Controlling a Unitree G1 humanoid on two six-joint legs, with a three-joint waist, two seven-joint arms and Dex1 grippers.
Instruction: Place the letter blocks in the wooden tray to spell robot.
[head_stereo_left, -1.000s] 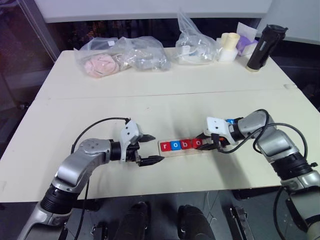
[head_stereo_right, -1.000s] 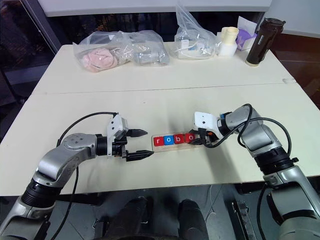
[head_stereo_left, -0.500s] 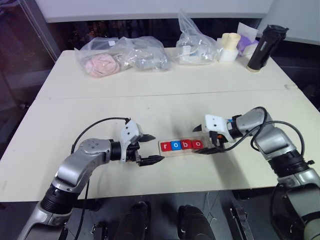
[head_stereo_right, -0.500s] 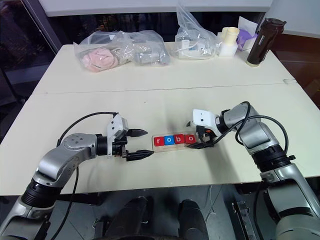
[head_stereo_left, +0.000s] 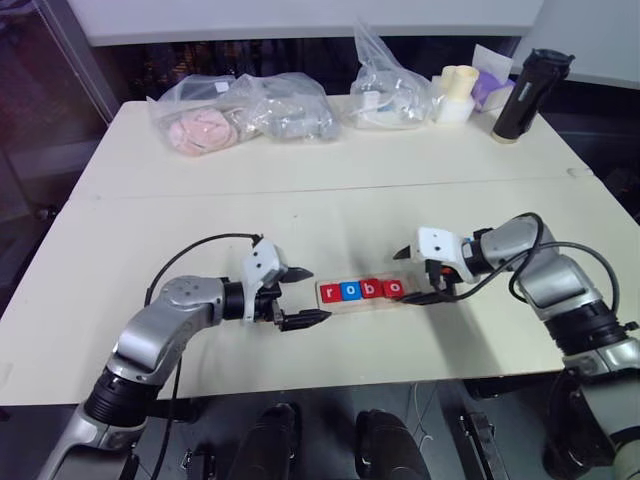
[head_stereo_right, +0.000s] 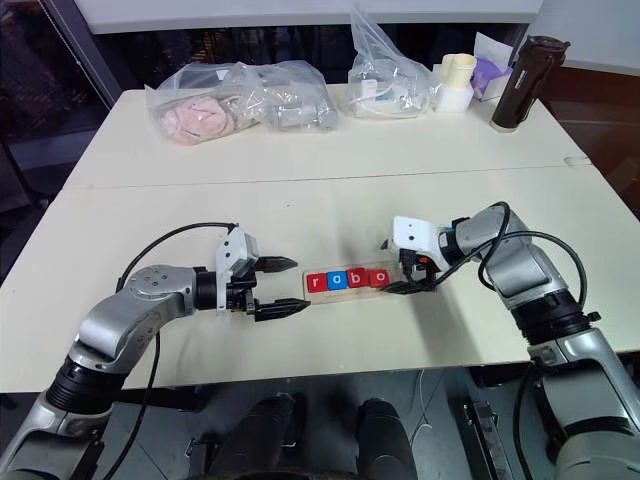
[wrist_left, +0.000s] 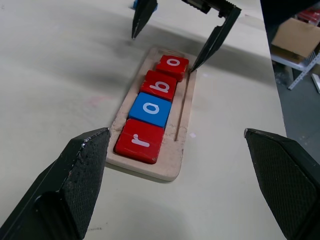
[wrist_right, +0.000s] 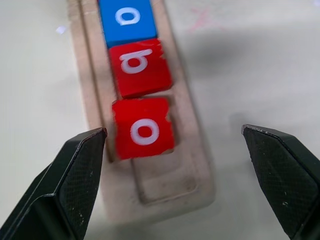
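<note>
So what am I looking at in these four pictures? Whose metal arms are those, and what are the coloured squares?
It is a two-armed robot at a pale table. Two pictures come from cameras in its head, looking down; the other two from cameras on its wrists. The left gripper and right gripper are both open and hold nothing. Between them lies the wooden tray with four letter blocks reading r, o, b, o; the slot for the last one is bare. A blue bit peeks out behind the right wrist. At the far edge are plastic bags and a dark bottle.

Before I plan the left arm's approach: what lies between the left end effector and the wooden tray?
Nothing: in the left eye view, only bare tabletop separates the left end effector from the wooden tray.
</note>
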